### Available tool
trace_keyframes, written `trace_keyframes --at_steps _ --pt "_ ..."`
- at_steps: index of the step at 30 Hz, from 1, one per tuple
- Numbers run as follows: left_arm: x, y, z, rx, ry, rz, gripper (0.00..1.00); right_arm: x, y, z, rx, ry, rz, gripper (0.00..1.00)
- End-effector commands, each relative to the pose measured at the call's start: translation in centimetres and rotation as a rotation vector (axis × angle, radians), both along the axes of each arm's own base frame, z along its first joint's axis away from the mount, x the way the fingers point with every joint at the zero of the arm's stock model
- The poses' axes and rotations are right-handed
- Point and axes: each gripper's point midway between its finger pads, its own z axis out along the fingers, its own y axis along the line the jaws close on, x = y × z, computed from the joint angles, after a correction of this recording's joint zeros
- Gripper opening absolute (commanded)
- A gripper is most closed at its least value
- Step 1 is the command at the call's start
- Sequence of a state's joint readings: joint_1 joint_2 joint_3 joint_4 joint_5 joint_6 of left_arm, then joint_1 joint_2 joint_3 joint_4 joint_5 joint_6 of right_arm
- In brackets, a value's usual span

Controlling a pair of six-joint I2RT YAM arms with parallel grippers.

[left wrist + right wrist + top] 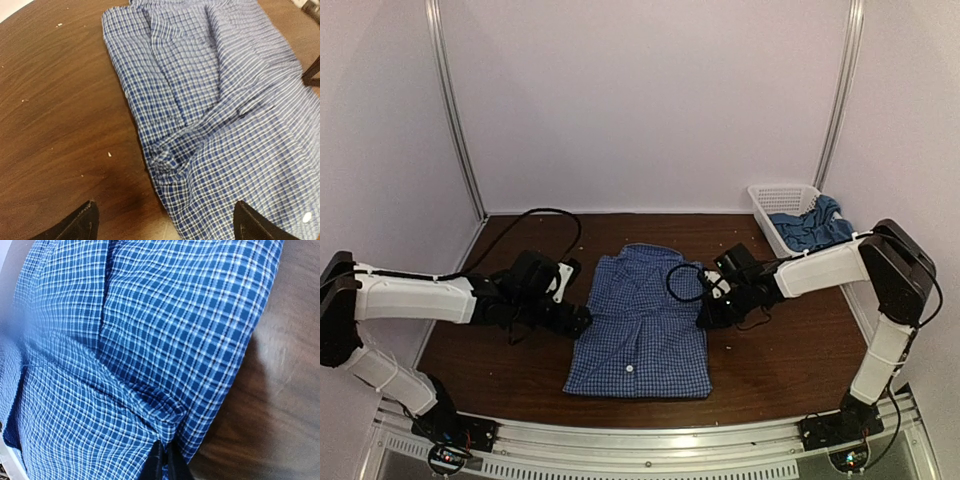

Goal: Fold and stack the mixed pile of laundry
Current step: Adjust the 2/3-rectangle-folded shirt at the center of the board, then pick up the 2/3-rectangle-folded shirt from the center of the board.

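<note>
Left tool (167, 227) stands wide over the left edge of the checked shirt (640, 325), which lies flat mid-tabletop (780, 360); right tool (163, 465) is closed at its right edge. Cloth looks light, soft and limp: better to pinch it at a folded edge.

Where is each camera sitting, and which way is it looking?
Top: high behind the robot, looking down at the table, checked shirt and basket; left arm and right arm show.
Left wrist: on the left arm, looking down at the shirt's edge; the open left gripper shows.
Right wrist: on the right arm, close over the shirt; the shut right gripper shows.
Shared: all three see the shirt.
</note>
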State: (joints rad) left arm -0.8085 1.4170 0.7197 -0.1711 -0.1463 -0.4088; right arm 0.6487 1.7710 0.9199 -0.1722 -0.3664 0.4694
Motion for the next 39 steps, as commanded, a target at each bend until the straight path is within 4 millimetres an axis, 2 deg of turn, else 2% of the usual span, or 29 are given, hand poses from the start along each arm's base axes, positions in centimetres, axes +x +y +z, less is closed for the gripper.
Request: trace_keyframes --at_steps 1,4,7,9,10,11,14,16,18,21,25,30,32,34,37,39 --pt "-0.6 -3.0 4.6 -0.203 -0.037 -0.167 0.98 1.5 -0.1 0.5 -0.026 -0.015 0.031 0.18" --pt "-2.7 -4.2 6.4 -0.191 -0.116 -0.252 0.98 0.9 0.4 3.9 0.041 -0.048 0.054 0.43" --pt "-6.7 -6.0 7.7 -0.073 -0.293 -0.376 0.98 0.2 1.5 9.2 0.154 -0.132 0.101 0.6" --pt "-10.1 -7.5 7.7 -0.004 -0.387 -0.492 0.98 -0.2 2.9 12.0 0.235 -0.154 0.153 0.62" --pt "-10.5 -7.5 7.4 0.044 -0.424 -0.512 0.98 -0.5 3.9 12.9 0.277 -0.148 0.192 0.6" --pt "-12.0 -8.0 6.9 0.09 -0.452 -0.574 0.97 -0.8 4.9 13.4 0.309 -0.133 0.227 0.57" --pt "-14.5 -8.7 5.0 0.258 -0.54 -0.697 0.98 -1.6 8.1 13.7 0.378 -0.083 0.324 0.45" --pt "-15.7 -9.4 3.5 0.374 -0.59 -0.761 0.98 -2.1 10.4 13.5 0.411 -0.05 0.378 0.4" --pt "-16.2 -10.2 1.9 0.473 -0.618 -0.801 0.98 -2.7 12.3 12.4 0.426 -0.005 0.426 0.34" --pt "-15.9 -11.4 -0.1 0.606 -0.662 -0.819 0.96 -2.9 14.2 10.3 0.401 0.028 0.47 0.29" --pt "-14.7 -12.8 -1.3 0.715 -0.726 -0.784 0.91 -2.4 15.4 7.1 0.383 0.071 0.485 0.25" --pt "-13.3 -13.8 -2.7 0.808 -0.746 -0.748 0.81 -1.9 15.8 2.1 0.303 0.132 0.494 0.19" --pt "-12.4 -13.4 -3.1 0.823 -0.732 -0.717 0.72 -1.9 15.6 0.7 0.283 0.146 0.491 0.18" --pt "-11.1 -12.8 -2.8 0.826 -0.723 -0.672 0.57 -2.0 15.4 -0.5 0.267 0.163 0.487 0.17" --pt "-10.6 -12.7 -1.2 0.786 -0.72 -0.663 0.29 -2.6 15.1 -1.1 0.27 0.181 0.489 0.16" --pt "-11.9 -12.9 -0.7 0.735 -0.671 -0.747 0.06 -3.2 15.1 -0.8 0.271 0.181 0.496 0.15"
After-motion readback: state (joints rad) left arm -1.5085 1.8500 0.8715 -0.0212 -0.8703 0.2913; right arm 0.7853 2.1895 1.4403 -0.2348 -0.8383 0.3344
